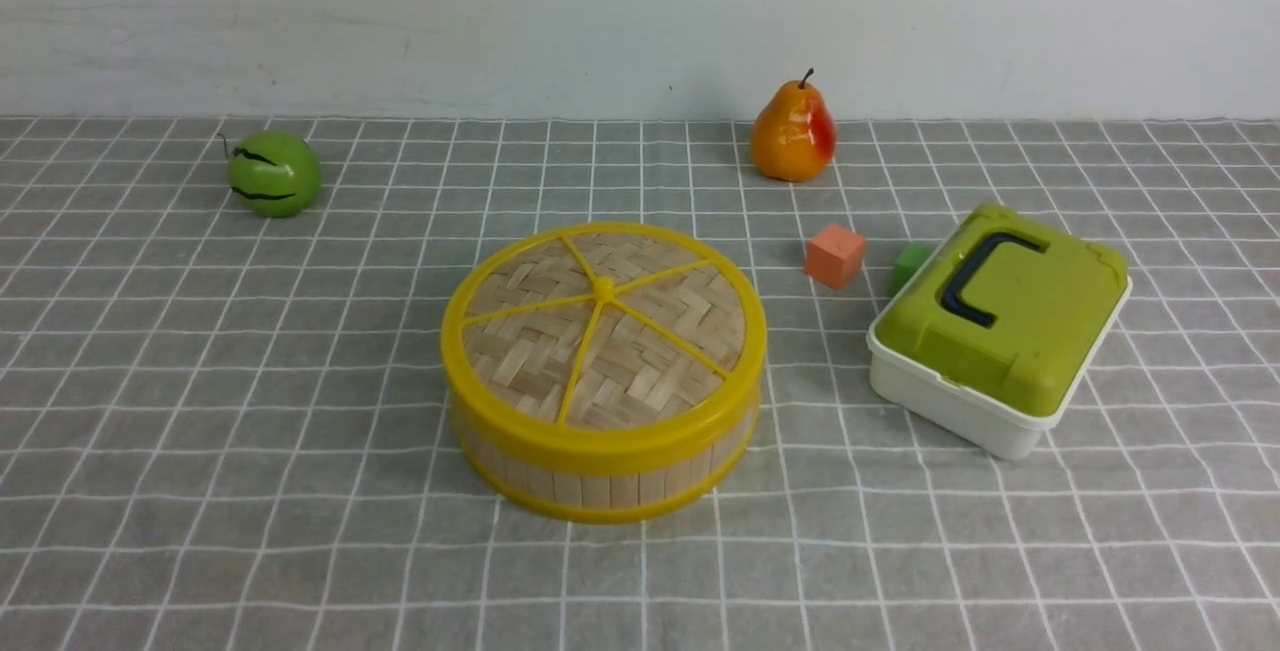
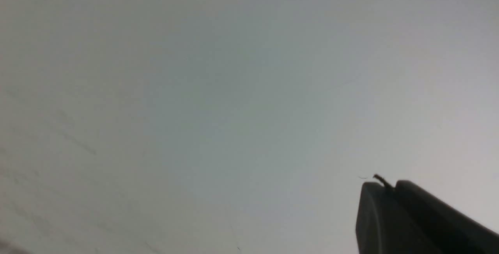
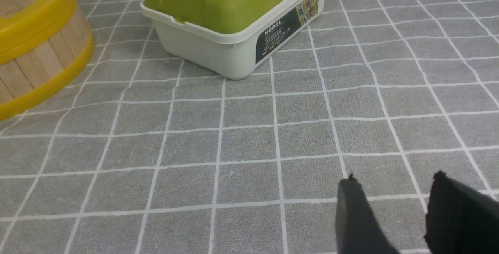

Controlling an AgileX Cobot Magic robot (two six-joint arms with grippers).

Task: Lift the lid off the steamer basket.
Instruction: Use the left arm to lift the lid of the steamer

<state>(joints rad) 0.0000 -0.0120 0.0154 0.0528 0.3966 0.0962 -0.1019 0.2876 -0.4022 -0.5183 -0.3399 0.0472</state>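
The lid, a woven bamboo disc with a yellow rim, spokes and a small centre knob, sits flat on the steamer basket in the middle of the grey checked cloth. Neither arm shows in the front view. In the right wrist view the basket and the lid's rim are at the frame's edge. My right gripper is open and empty above bare cloth, well away from them. In the left wrist view my left gripper is shut and empty against a blank grey wall.
A white box with a green lid stands right of the basket and shows in the right wrist view. An orange cube and a green cube lie behind it. A pear stands at the back, and a green ball at back left.
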